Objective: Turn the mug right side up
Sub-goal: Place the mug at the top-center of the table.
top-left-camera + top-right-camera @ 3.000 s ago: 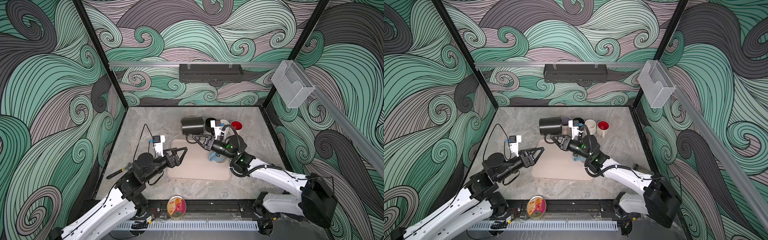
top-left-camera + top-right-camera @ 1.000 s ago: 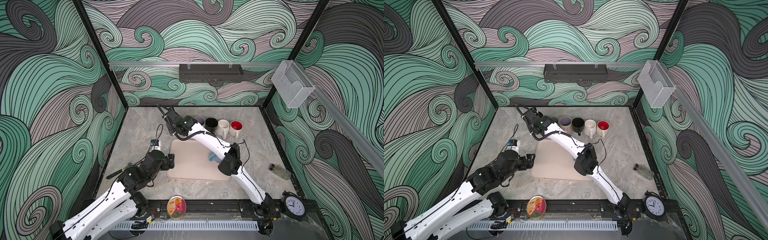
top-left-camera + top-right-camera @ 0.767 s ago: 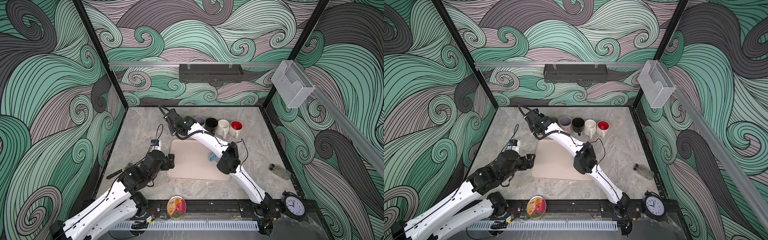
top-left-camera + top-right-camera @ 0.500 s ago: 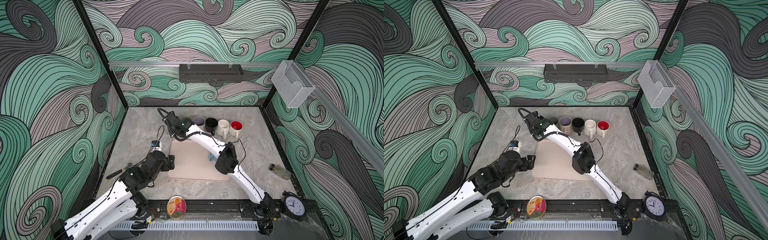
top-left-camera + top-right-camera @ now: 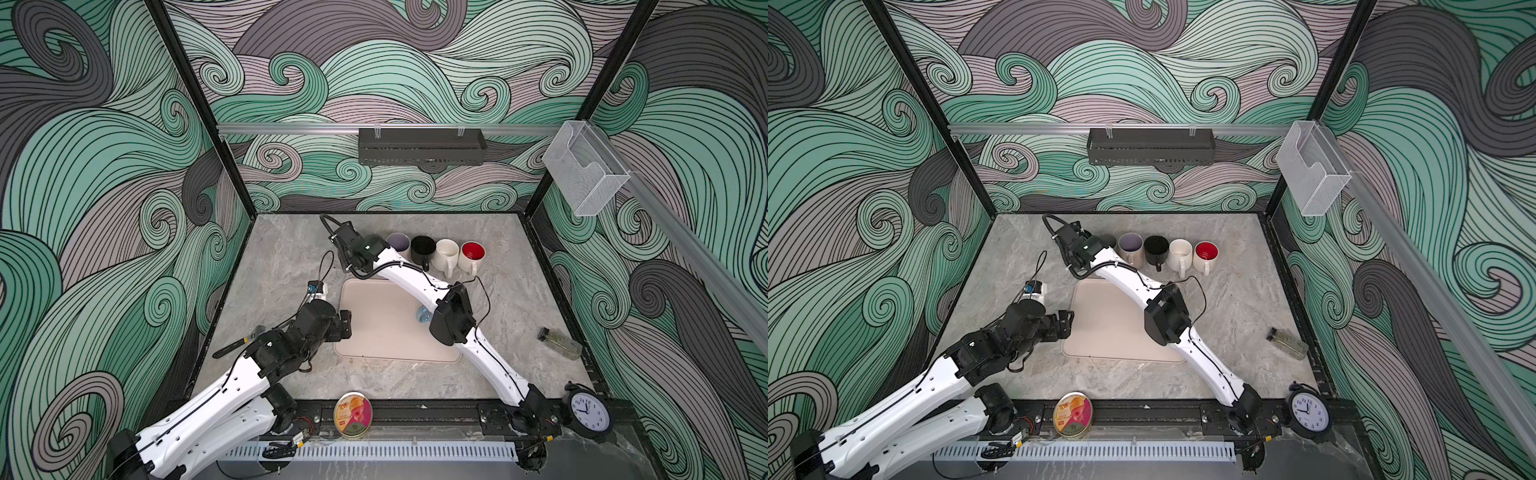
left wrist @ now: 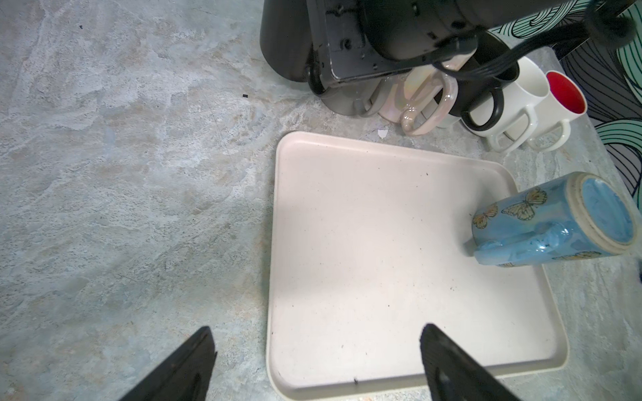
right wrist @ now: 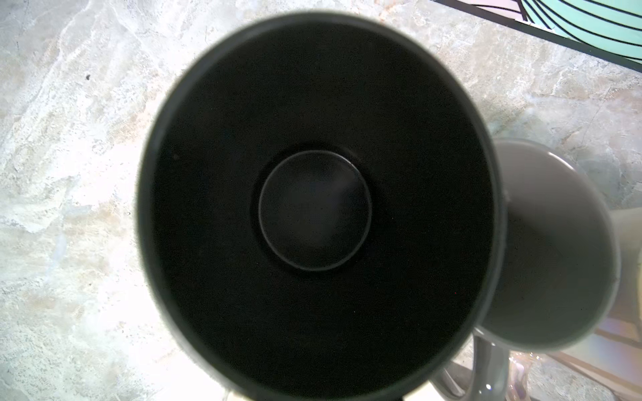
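Hanging straight below the right gripper (image 5: pixel 365 249) (clenched, apparently on its wall), the dark mug (image 7: pixel 314 208) is mouth-up, axis vertical, just beside the grey mug (image 7: pixel 549 243); the left gripper (image 6: pixel 316 340) gapes empty, well apart.

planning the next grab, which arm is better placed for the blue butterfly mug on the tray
Left, probably: the left gripper is open and empty at the tray edge, facing the blue mug. The right gripper is shut over the dark mug at the back.
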`<act>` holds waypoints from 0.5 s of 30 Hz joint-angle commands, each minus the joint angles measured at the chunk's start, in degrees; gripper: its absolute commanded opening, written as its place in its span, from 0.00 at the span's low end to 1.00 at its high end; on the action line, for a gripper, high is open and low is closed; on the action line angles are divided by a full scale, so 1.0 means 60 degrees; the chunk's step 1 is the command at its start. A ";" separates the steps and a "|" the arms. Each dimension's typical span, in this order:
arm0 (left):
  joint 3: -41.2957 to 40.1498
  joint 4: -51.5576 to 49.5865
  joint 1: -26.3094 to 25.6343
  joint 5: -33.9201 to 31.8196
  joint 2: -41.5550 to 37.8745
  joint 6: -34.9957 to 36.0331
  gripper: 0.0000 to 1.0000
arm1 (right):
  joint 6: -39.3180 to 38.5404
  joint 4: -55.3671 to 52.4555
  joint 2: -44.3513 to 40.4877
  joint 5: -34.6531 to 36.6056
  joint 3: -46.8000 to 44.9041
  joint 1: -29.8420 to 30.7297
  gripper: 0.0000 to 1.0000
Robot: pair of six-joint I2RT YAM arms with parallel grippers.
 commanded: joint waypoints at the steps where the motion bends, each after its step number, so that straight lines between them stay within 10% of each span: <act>1: -0.0013 0.0149 0.0064 0.0026 0.0036 0.0164 0.94 | 0.0108 0.0665 0.0142 0.0284 0.0434 -0.0077 0.00; 15: -0.0188 0.0105 0.0060 0.0187 -0.0187 0.0091 0.94 | 0.0183 0.0768 0.0367 0.0317 0.0439 -0.0200 0.00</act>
